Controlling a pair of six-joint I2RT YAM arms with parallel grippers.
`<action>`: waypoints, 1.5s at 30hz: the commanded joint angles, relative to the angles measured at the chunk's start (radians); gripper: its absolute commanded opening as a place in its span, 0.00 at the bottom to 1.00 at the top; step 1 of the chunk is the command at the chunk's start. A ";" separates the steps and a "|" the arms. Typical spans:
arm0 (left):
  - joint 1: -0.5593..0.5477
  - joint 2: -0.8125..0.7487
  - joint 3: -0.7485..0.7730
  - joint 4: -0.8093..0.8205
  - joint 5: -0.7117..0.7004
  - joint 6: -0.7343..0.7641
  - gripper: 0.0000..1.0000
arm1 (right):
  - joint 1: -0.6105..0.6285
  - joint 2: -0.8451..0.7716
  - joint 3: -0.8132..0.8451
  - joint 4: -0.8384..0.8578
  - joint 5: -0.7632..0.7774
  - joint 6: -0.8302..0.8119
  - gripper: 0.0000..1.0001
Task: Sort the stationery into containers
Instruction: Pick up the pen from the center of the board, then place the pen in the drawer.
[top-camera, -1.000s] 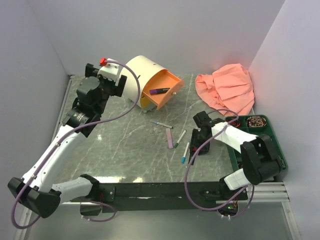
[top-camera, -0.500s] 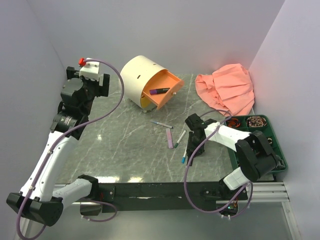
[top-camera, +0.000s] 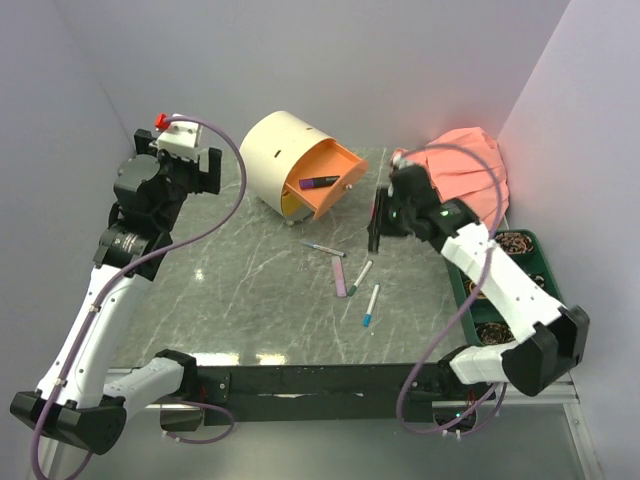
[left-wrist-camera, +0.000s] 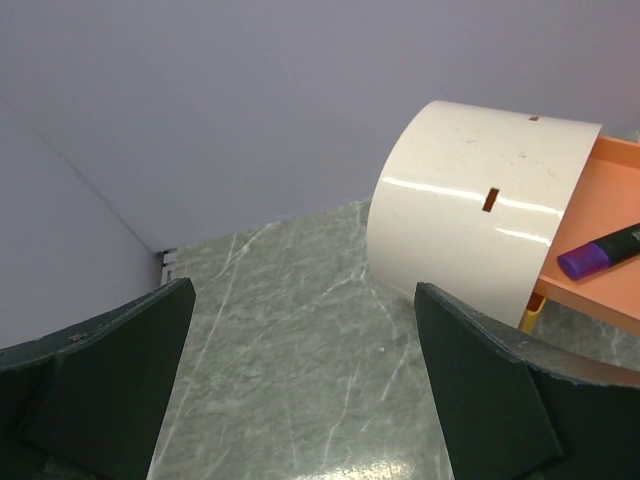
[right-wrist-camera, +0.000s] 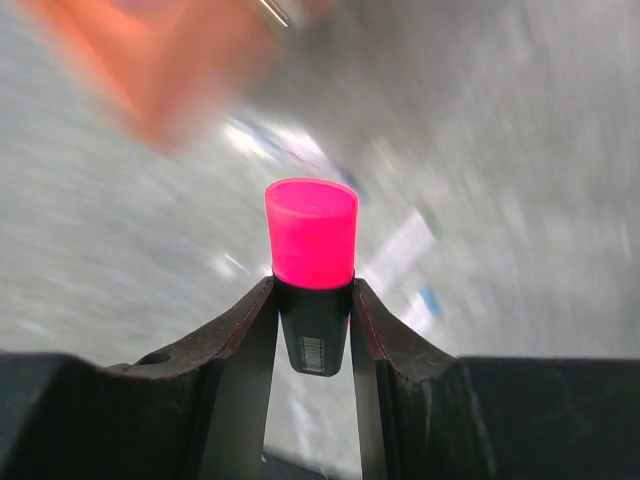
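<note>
Since a second ago the right end effector has lifted off the near worktop and swung far and left, now hanging just right of the peach-orange drawer. Meanwhile the left end effector has drawn back left of the cream cabinet, probably to leave the drawer mouth free. Its jaws stand wide with nothing between them.

The right wrist view shows the right jaws narrowed on the black barrel of a pink-capped highlighter, cap pointing up toward the wrist camera, a hold that would let it slide in lengthwise. The drawer is pulled out and already holds a purple highlighter.

Four items lie apart in mid-worktop:
- a thin white pen
- a lilac marker
- a green-tipped pen
- a blue-tipped pen
</note>
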 joint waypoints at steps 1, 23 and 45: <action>0.004 0.039 0.031 -0.027 0.035 -0.006 0.98 | -0.003 -0.024 0.188 0.178 -0.138 -0.105 0.00; 0.134 0.132 0.093 -0.035 0.160 -0.020 0.98 | -0.072 0.579 0.755 0.360 -0.316 -0.003 0.02; -0.281 0.143 -0.031 -0.147 0.363 0.167 0.98 | -0.232 0.263 0.443 0.378 -0.473 -0.142 0.60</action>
